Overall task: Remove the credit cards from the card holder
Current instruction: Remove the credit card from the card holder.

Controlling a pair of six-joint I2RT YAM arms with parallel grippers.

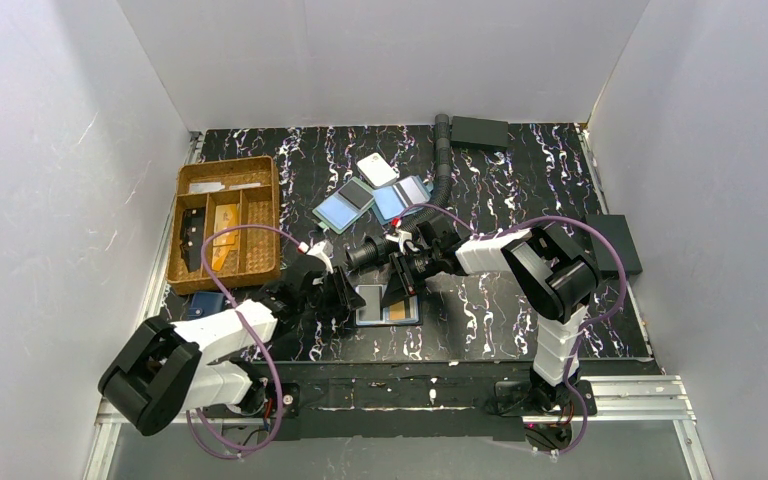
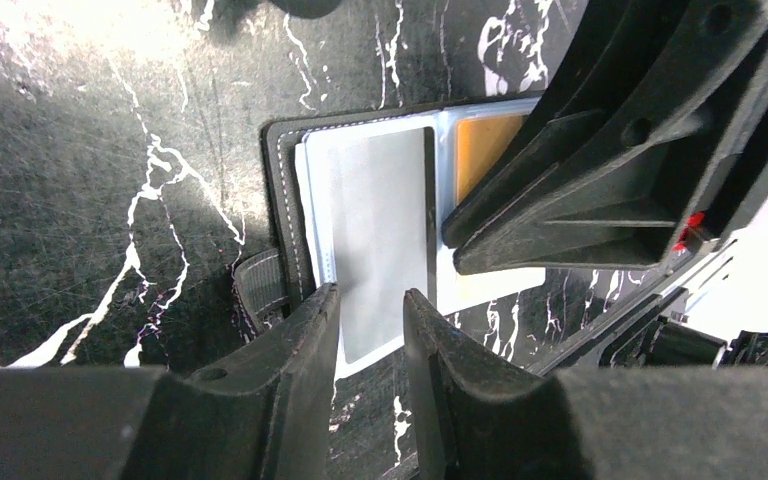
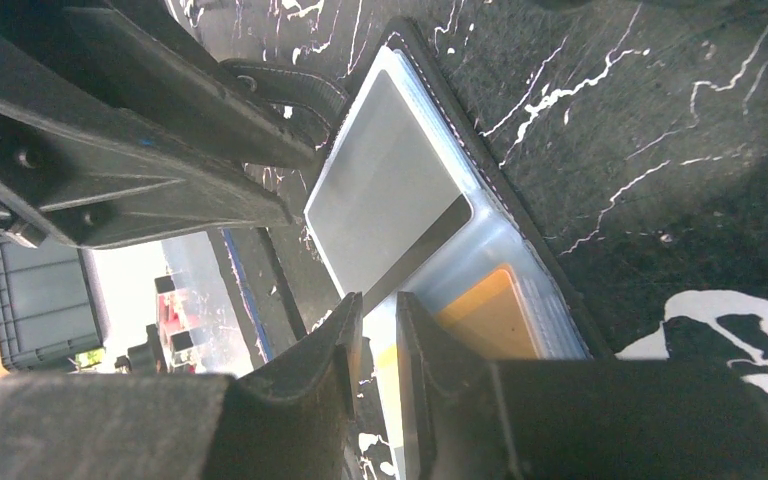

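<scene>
Card holder open flat | pale card edge between left jaws, slightly spread | right jaws: grip unclear

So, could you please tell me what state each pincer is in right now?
Left pincer: slightly open over the pale card, holding nothing.
Right pincer: slightly open over the card holder, holding nothing.

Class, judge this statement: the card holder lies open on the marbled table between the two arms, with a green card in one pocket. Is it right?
Wrong in one respect: the card is orange, not green. The left wrist view shows the orange card in the card holder beside a pale card. The rest stands.
</scene>
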